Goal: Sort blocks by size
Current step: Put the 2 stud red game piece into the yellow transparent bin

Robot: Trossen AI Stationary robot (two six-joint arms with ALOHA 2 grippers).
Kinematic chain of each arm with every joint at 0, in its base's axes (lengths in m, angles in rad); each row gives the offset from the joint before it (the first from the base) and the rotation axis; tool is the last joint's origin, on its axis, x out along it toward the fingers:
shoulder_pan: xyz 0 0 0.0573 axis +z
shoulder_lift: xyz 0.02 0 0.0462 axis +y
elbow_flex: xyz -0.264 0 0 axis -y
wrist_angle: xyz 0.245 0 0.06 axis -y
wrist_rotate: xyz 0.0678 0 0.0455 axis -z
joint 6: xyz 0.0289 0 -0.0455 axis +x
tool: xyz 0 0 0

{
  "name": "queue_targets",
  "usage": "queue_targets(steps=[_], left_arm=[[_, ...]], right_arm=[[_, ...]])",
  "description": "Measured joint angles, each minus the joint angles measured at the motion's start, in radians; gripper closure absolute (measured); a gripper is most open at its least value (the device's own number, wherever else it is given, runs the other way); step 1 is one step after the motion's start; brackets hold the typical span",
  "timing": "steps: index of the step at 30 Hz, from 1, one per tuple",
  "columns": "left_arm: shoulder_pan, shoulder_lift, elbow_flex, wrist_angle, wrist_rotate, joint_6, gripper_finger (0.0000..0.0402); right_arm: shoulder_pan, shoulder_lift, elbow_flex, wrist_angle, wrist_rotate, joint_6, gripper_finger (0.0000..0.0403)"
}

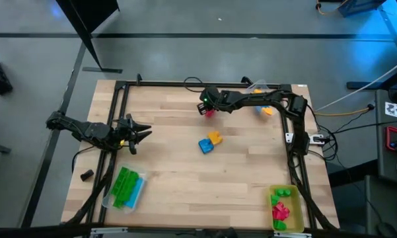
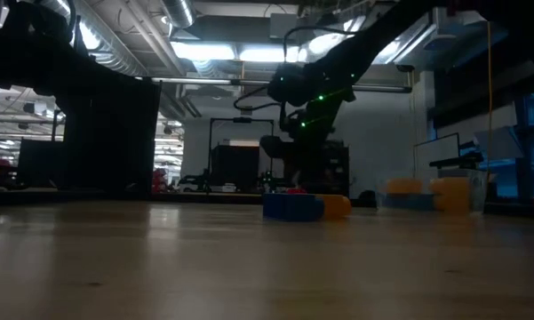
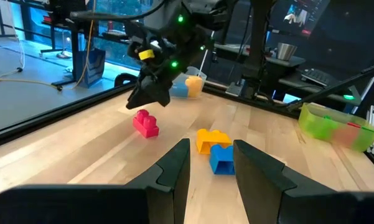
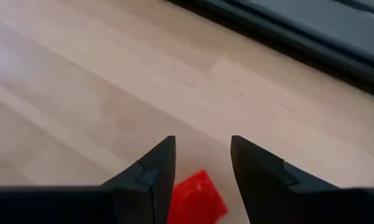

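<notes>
**Inspector:** Where do the blocks stand?

**Onlooker:** A red block (image 3: pixel 145 122) lies on the desk (image 1: pixel 172 165) toward the far side, directly under the right gripper (image 4: pixel 201 163). That gripper hangs just above it, jaws parted with the block showing between the tips, holding nothing. A blue block (image 1: pixel 205 145) and an orange block (image 1: pixel 215 137) sit touching each other mid-desk. Green and blue long ones lie in the clear tray (image 1: pixel 140 190) near the front left; green and red ones fill the yellow tray (image 1: pixel 273 210) at front right.

**Inspector:** The left arm?

**Onlooker:** The left gripper (image 3: pixel 210 167) waits near the desk's left edge, jaws partly open, empty.

**Inspector:** Handling?

**Onlooker:** In my judgement, light, rigid plastic, not fragile. The smooth sides could slip or let the block twist if pinched off-centre. I would take the red block across its two flat side walls, low and centred, clear of the studs.
</notes>
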Motion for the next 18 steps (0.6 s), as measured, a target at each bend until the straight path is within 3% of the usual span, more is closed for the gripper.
queue_targets(steps=[11,18], left_arm=[[0.000,0.000,0.000,0.000,0.000,0.000,0.0295],[0.000,0.000,0.000,0.000,0.000,0.000,0.0295]], right_arm=[[0.001,0.041,-0.003,-0.044,0.014,0.080,0.0249],[0.010,0.041,-0.003,-0.083,-0.070,0.090,0.0249]])
